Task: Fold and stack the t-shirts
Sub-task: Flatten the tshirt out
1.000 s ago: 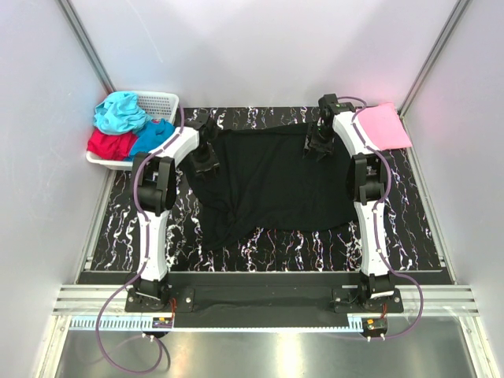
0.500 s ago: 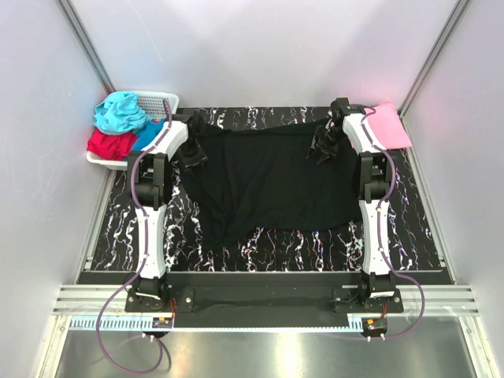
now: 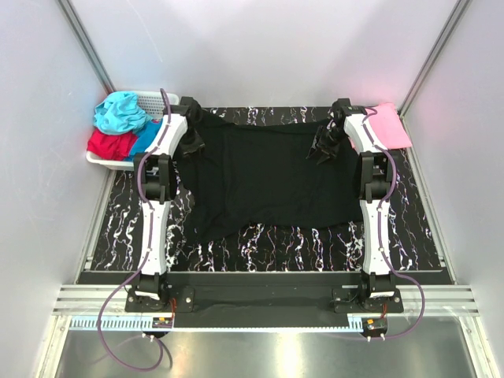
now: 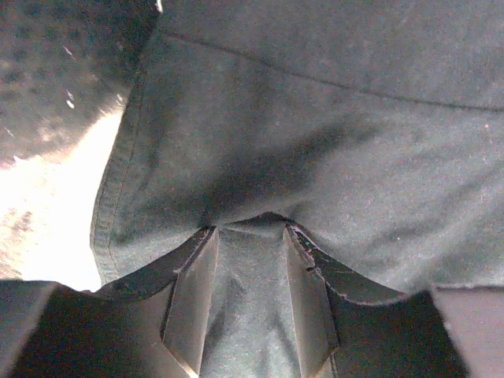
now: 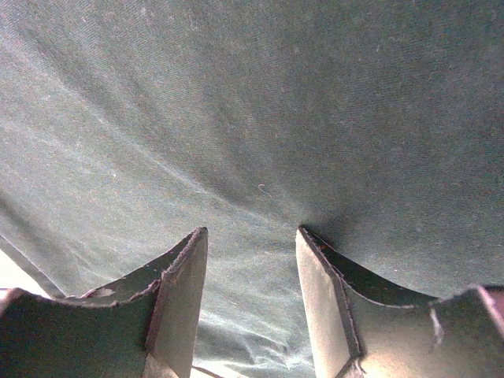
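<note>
The large black t-shirt (image 3: pixel 268 181) lies spread over the middle of the marbled table. My left gripper (image 3: pixel 191 135) is shut on its far left corner. My right gripper (image 3: pixel 323 148) is open on its far right part. In the left wrist view the black cloth (image 4: pixel 315 118) bunches between the gripper's (image 4: pixel 248 228) jaws. In the right wrist view the cloth (image 5: pixel 236 94) lies flat between the open jaws. The pink t-shirt (image 3: pixel 384 126) lies flat at the far right corner. The starburst mark is not visible.
A white lattice basket (image 3: pixel 161 101) stands at the far left corner and holds teal (image 3: pixel 120 112), red (image 3: pixel 109 143) and blue (image 3: pixel 150 135) shirts. Grey walls close in the table on the left, right and far sides.
The left gripper has moved outward and toward the far edge with the black t-shirt. The shirt has been pulled wider and flatter, and its crumpled left side has smoothed out.
</note>
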Controlling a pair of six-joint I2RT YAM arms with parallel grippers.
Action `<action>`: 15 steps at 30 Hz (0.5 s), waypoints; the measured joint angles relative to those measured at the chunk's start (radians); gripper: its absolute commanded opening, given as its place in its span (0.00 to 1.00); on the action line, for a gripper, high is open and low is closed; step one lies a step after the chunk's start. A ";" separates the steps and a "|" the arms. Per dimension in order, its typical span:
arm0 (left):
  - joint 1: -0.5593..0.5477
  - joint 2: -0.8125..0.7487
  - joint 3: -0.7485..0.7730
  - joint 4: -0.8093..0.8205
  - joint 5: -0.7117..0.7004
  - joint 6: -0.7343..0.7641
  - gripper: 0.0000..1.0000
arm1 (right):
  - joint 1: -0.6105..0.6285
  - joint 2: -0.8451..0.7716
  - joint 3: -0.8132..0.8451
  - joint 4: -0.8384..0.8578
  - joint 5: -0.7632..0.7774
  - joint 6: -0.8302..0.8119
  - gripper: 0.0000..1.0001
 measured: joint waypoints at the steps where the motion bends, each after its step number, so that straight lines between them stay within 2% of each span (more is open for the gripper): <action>1: 0.000 0.000 -0.003 0.008 -0.011 0.003 0.45 | 0.000 0.000 0.000 0.000 -0.001 0.000 0.56; 4: -0.001 -0.015 -0.034 0.053 -0.046 0.016 0.45 | -0.001 0.000 0.000 0.000 -0.002 -0.003 0.56; 11: -0.005 -0.115 -0.229 0.272 -0.122 0.108 0.49 | -0.002 0.000 0.000 -0.002 -0.009 -0.021 0.55; 15: -0.024 -0.148 -0.271 0.369 -0.178 0.175 0.49 | -0.002 0.000 0.006 -0.005 -0.009 -0.034 0.56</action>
